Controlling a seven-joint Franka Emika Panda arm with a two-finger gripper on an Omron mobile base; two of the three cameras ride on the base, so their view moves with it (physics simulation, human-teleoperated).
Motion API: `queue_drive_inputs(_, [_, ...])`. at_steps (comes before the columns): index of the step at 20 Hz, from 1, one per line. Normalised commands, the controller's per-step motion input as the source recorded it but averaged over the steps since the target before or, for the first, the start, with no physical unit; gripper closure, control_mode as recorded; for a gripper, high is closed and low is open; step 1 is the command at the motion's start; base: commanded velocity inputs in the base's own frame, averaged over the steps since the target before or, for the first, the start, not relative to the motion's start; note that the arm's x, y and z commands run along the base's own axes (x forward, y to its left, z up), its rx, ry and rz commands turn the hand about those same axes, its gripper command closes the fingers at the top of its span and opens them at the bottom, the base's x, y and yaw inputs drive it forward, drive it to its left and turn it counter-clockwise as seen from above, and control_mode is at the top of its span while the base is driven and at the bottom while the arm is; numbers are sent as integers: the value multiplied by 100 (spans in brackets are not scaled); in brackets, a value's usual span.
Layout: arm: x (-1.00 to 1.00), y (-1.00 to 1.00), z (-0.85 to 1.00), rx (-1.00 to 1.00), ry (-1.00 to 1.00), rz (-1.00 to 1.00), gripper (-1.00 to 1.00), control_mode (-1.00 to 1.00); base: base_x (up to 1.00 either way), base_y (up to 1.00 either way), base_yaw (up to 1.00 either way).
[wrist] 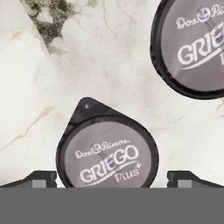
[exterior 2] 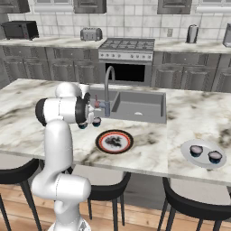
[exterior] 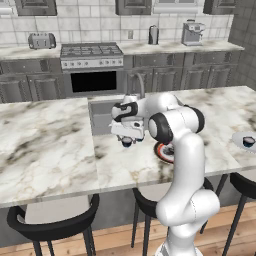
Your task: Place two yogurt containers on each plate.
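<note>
Hand view: gripper (wrist: 112, 177) spread wide, fingertips (wrist: 39, 178) at bottom left and bottom right, holding nothing. One yogurt cup (wrist: 107, 151) sits between them at bottom centre, upright on the marble counter (wrist: 48, 87), not touched as far as I can tell.

Risks, my read: a second yogurt cup (wrist: 192, 43) sits near, at upper right; a sideways drift on descent could knock it. Cup is low and round w/ a peel tab at upper left, so an off-centre close could spin it or squeeze it out. It looks light, so likely to tip if released askew on a plate.

Look: dark body, grey foil lid reading "Griego Plus".

Right base view: red-rimmed patterned plate (exterior 2: 114, 141) at centre, bare, near the gripper. White plate (exterior 2: 203, 153) at right already carries two cups (exterior 2: 196, 150).
</note>
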Motion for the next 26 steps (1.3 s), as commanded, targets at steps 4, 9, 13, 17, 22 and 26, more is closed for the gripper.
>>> queue_drive_inputs(4, [0,0,-6,0,0,0,-100,-100,0,0,0])
queue_drive_inputs(9, [0,0,-7,0,0,0,-100,-100,0,0,0])
queue_drive_inputs(13, [0,0,-9,0,0,0,-100,-100,0,0,0])
queue_drive_inputs(17, [1,0,-9,0,0,0,-100,-100,0,0,0])
queue_drive_inputs(22, [2,2,-3,0,-1,0,100,-100,0,0,0])
queue_drive_inputs(26, [-2,0,1,0,-10,0,100,-100,0,0,0])
